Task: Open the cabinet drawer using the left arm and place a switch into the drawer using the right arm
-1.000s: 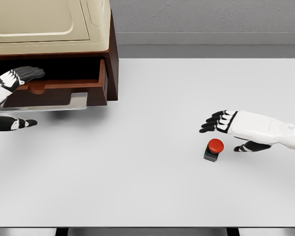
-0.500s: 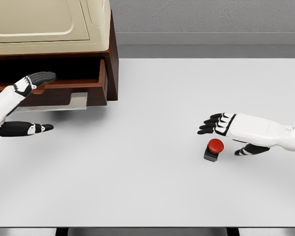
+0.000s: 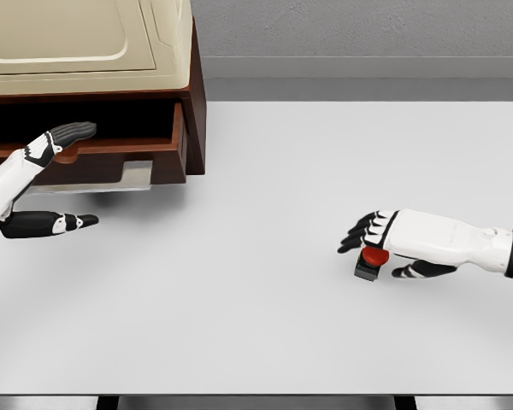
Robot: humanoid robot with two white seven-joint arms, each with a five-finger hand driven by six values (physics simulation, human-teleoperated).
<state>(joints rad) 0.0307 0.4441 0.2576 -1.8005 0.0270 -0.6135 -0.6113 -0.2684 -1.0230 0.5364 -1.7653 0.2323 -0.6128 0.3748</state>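
- The cabinet (image 3: 94, 77) stands at the far left corner of the white surface (image 3: 265, 325), and its drawer (image 3: 111, 145) is pulled out toward the camera
- The left hand (image 3: 34, 184) is just in front of the cabinet, near the drawer front, with fingers spread and thumb apart, holding nothing
- The switch (image 3: 370, 263), a dark box with a red button, sits on the surface well to the right of the cabinet
- The right hand (image 3: 393, 243) is over the switch with fingers loosely extended, thumb beside the box; not closed around it

The right hand (image 3: 393, 243) has dropped over the switch (image 3: 369, 263), seemingly touching its red cap.
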